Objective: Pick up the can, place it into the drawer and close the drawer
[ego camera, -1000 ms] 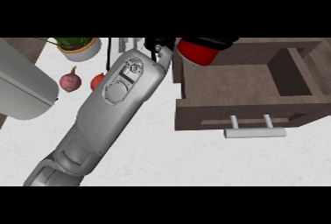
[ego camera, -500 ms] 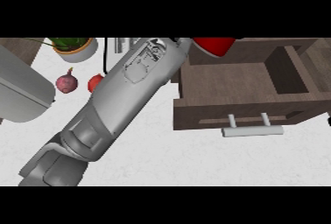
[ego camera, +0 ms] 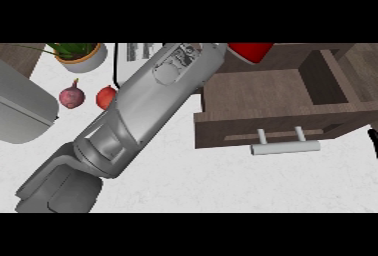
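The red can (ego camera: 251,50) shows only as its lower part at the picture's top edge, hanging above the back wall of the open wooden drawer (ego camera: 258,92). My left forearm (ego camera: 148,107) runs diagonally from the lower left up to the can. Its hand is cut off by the top edge right beside the can, which travels with it. The drawer's inside is bare wood, and its white handle (ego camera: 285,146) points toward me. A thin black sliver of my right hand (ego camera: 373,142) shows at the right edge.
A potted plant (ego camera: 80,54) stands at the back left. A purple onion (ego camera: 71,96) and a red vegetable (ego camera: 106,96) lie beside the forearm. A large grey appliance (ego camera: 22,112) fills the left edge. White counter (ego camera: 221,185) lies in front of the drawer.
My left arm has shifted slightly right, carrying the can a little further along above the drawer's back wall. The can has slid mostly out of view.
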`<state>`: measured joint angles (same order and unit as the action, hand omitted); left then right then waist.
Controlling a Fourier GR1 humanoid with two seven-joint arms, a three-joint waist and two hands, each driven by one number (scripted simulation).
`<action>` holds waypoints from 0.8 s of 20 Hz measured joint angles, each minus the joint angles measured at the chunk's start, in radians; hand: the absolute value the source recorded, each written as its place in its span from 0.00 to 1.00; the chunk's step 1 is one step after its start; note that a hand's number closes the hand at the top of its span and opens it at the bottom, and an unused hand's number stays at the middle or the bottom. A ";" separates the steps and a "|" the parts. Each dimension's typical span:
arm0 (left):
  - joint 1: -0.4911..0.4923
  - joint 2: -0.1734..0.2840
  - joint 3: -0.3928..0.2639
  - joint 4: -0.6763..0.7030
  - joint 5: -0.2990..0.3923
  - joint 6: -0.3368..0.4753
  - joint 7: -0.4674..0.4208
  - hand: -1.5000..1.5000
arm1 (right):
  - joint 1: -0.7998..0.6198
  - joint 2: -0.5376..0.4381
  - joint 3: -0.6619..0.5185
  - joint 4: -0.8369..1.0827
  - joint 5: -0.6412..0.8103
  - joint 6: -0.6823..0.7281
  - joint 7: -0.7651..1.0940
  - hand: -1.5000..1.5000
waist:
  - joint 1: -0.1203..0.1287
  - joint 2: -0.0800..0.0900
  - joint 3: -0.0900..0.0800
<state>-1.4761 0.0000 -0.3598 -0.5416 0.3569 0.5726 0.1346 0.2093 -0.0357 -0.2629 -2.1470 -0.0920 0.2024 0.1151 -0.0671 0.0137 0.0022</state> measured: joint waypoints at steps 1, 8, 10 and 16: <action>0.003 0.000 -0.012 0.009 0.014 0.004 -0.009 1.00 | 0.006 0.001 -0.001 0.000 -0.003 0.003 -0.003 0.00 | -0.003 0.000 0.000; -0.012 0.000 -0.076 0.088 0.065 0.032 -0.068 1.00 | -0.030 0.006 0.019 -0.001 0.016 -0.014 0.022 0.00 | -0.015 0.005 0.000; -0.007 0.000 -0.100 0.098 0.080 0.046 -0.082 1.00 | -0.033 0.009 0.030 0.001 0.024 -0.014 0.020 0.00 | -0.022 0.007 0.000; 0.006 0.000 -0.156 0.145 0.107 0.052 -0.125 1.00 | -0.073 -0.007 0.014 0.026 0.012 -0.015 0.022 0.00 | -0.033 0.011 0.001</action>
<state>-1.4697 0.0001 -0.5158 -0.3968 0.4637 0.6249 0.0095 0.1362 -0.0430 -0.2488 -2.1209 -0.0796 0.1869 0.1368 -0.1001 0.0250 0.0029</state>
